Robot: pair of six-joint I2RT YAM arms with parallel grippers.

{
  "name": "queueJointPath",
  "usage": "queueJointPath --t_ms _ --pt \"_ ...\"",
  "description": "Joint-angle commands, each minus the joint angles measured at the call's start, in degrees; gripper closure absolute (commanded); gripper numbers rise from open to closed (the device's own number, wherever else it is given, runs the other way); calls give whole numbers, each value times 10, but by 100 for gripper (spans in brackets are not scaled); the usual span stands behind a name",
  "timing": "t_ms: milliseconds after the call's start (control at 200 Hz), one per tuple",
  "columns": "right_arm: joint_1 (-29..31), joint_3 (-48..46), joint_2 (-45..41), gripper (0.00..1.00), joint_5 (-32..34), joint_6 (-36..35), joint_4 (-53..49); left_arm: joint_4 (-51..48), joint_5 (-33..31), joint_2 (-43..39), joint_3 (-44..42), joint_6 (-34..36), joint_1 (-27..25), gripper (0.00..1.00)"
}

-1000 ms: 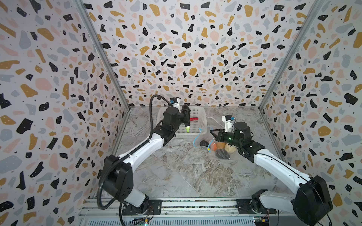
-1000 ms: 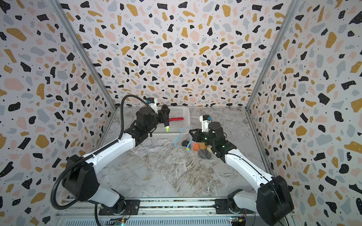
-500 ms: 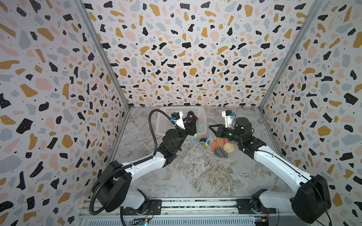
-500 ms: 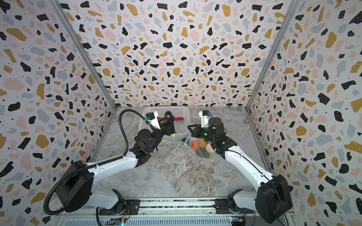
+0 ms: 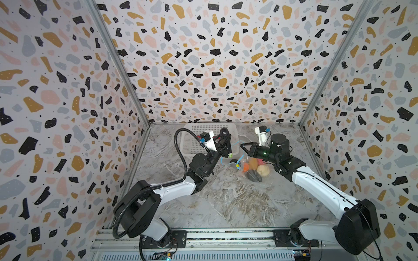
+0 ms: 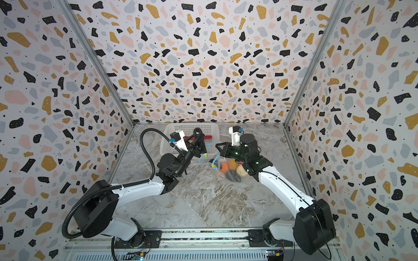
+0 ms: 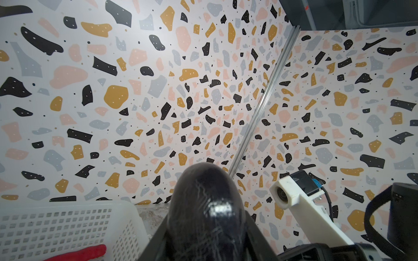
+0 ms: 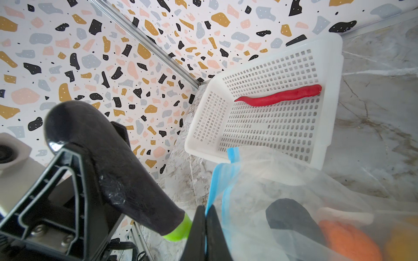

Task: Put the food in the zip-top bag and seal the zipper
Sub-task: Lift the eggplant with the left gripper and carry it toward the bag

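One piece of the food, the eggplant (image 8: pixel 117 169), is gripped in the left gripper (image 5: pixel 223 141), whose jaws are set part-way apart around its dark body, green stem end down. A second ago it was being lifted over the white basket (image 5: pixel 192 140) at twelve o'clock on the table (image 5: pixel 226 203). Now it has been swung toward four o'clock from there and is hung just beside the mouth of the zip-top bag (image 8: pixel 282 180). The bag is found at about three o'clock from the table's middle in both top views. Its rim is pinched by the right gripper (image 8: pixel 205 217), jaws fully closed on the plastic right by the light blue zipper (image 8: pixel 218 174), so the opening is held up and turned toward nine o'clock. An orange (image 5: pixel 246 167), a potato (image 5: pixel 263 171) and a black oval (image 5: pixel 254 176) are already seen through the film. Only the red chili (image 8: pixel 282 96) is left in the basket. By the look of it, the drop-in is next. The stem must be cleared over the blue edge, or the rim could be pushed shut. The zipper has not yet been run.
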Motion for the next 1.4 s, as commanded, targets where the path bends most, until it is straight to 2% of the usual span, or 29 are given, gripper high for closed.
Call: queueJointPath --t_ms 0,400,711,1026,1392 --pt "1 31 -7 100 -10 5 12 65 -10 10 -4 21 -5 100" --pt "0 48 8 100 -26 12 10 117 -20 46 -14 42 -8 100" --pt "0 53 10 100 -25 17 15 113 -10 57 -21 55 -9 100" --pt "-1 57 6 100 -25 15 15 116 0 79 -22 52 -11 94" --pt "-4 53 -2 100 -25 18 22 74 9 83 -24 75 -21 80"
